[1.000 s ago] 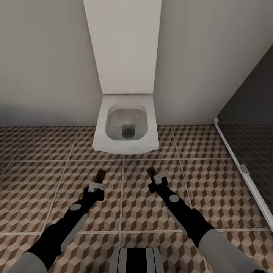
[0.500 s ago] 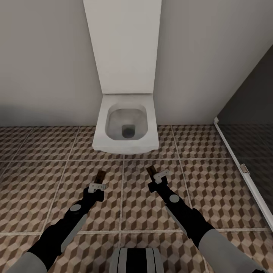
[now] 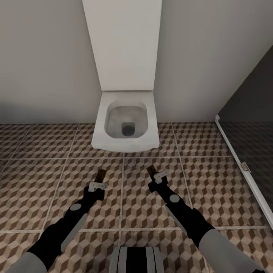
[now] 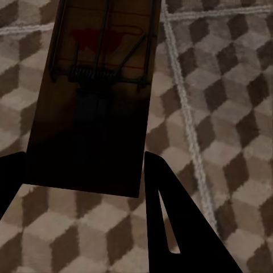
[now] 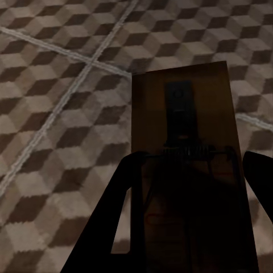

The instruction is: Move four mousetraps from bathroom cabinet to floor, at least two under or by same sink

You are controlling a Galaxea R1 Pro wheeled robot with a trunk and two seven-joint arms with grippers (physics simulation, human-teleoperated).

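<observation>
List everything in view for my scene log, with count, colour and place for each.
mousetraps: two, brown wood with dark wire; one in the left gripper, one in the right gripper
toilet: one, white, against the wall ahead
bathroom floor: brown, beige and white cube-pattern tiles
wall: plain grey-white, behind the toilet
dark glass panel: one, white-framed, far right
left gripper: shut on a mousetrap, above the floor
right gripper: shut on a mousetrap, above the floor

Two mousetraps: one mousetrap (image 3: 100, 175) at the tip of the left end effector (image 3: 97, 185) in the lower left of the frame, a second mousetrap (image 3: 151, 171) at the right end effector (image 3: 160, 177). Two arms. One white toilet (image 3: 126, 123), upper centre.
</observation>
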